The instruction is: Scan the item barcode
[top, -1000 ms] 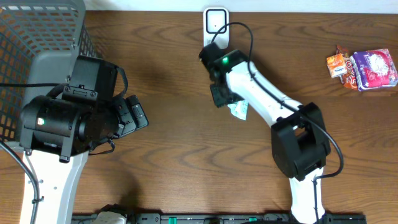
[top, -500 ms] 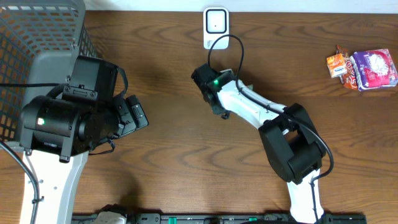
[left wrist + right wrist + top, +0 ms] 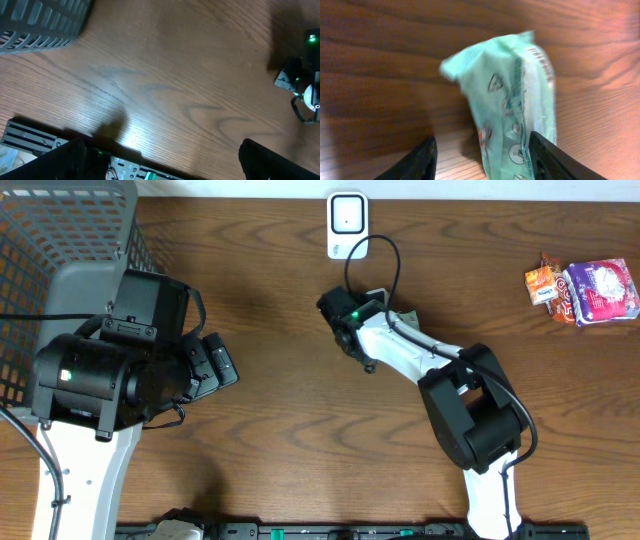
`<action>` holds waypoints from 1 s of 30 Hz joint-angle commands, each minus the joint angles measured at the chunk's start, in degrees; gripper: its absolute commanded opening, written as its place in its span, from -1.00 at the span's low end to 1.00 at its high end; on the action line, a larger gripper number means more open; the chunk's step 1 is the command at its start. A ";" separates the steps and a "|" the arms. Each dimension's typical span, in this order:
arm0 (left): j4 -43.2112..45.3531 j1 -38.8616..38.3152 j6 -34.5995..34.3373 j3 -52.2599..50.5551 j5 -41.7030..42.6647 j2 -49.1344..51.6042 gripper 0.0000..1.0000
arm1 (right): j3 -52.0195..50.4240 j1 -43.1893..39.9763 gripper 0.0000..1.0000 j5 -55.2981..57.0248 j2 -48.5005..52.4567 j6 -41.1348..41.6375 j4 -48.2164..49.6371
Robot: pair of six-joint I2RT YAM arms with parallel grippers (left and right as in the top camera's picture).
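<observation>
**Mint-green packet (image 3: 515,100) loose between your right gripper's jaws, near the scanner**

Your right jaws were part-way spread, with the packet loose between them. The right finger (image 3: 547,157) pressed against its side, and its printed face stuck out past the fingertips, resting on the wooden table (image 3: 270,430). The print was too blurred for you to pick out a barcode.

From above, that gripper sat mid-table, just below the white scanner (image 3: 347,218) at the far edge. The arm hid nearly all of the packet in that view.

Your left gripper (image 3: 162,145) hung with its jaws spread wide and nothing between them, only bare wood beneath. It sat well apart from the packet, beside the grey mesh basket (image 3: 60,240) in the far left corner.

Three more snack packets (image 3: 590,288) lay together at the far right of the table.
</observation>
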 commanded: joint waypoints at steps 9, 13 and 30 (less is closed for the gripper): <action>-0.11 0.24 -0.31 0.07 -0.70 0.15 0.96 | 1.53 -0.44 0.18 13.31 0.48 -7.89 -2.29; -0.11 0.24 -0.33 0.07 -0.70 0.15 0.96 | 1.46 -1.44 0.18 6.51 0.48 -12.68 -1.46; -0.11 0.24 -0.33 0.07 -0.70 0.15 0.96 | 0.74 -8.35 0.11 -5.35 0.50 -17.57 -1.36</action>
